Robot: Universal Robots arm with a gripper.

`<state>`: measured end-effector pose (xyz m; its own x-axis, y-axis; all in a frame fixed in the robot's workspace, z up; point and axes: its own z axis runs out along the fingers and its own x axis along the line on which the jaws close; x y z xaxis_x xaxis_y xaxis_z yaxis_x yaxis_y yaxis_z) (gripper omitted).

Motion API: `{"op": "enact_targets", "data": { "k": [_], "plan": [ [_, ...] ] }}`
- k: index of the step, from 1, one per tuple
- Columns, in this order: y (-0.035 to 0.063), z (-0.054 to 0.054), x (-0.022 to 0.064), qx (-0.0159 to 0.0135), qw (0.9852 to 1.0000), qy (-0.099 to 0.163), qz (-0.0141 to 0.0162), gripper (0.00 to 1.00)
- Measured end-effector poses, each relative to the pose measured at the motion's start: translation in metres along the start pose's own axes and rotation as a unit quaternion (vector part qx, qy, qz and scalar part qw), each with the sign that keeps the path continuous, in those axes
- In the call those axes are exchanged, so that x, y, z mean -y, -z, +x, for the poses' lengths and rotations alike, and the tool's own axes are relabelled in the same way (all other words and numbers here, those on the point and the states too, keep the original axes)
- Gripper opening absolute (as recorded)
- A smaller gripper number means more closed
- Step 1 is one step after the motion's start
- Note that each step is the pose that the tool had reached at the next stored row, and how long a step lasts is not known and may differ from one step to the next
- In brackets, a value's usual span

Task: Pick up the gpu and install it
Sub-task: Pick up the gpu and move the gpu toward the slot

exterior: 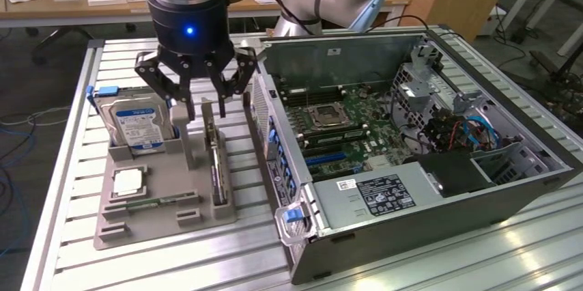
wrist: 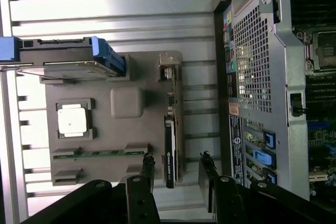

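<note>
Slatted aluminium makes up the table [exterior: 437,264], and on it we see a grey tray [exterior: 146,226] beside an open computer case [exterior: 364,42]. The case lies on its side with the panel off, so we judge the motherboard [exterior: 337,127] faces up for access from above.

The gpu [exterior: 217,161] stands on its long edge in a slot along the tray's edge nearest the case. That pose probably offers its upper edge to a grasp from above. The hard drive [exterior: 136,127] stands in a cradle at the tray's opposite edge. The processor [exterior: 128,182] lies flat in its own recess and the memory stick [exterior: 155,203] stands on its long edge in holders between the two.

The gripper [exterior: 206,110] hangs over the gpu, partly spread and holding nothing. In the wrist view its fingers [wrist: 148,163] stand one on each side of the card, with a gap on both sides. We judge the gpu is not yet gripped.
</note>
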<state>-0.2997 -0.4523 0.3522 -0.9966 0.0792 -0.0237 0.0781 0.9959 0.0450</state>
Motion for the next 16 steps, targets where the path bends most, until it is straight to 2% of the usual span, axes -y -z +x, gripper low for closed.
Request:
{"op": "enact_targets", "data": {
  "k": [8, 16],
  "plan": [
    [-0.0018, 0.0000, 0.0001, 0.0000, 1.0000, 0.000, 0.0000, 0.47],
    [-0.0084, 0.0003, 0.0006, 0.0000, 1.0000, 0.000, 0.0000, 0.47]
  ]
}}
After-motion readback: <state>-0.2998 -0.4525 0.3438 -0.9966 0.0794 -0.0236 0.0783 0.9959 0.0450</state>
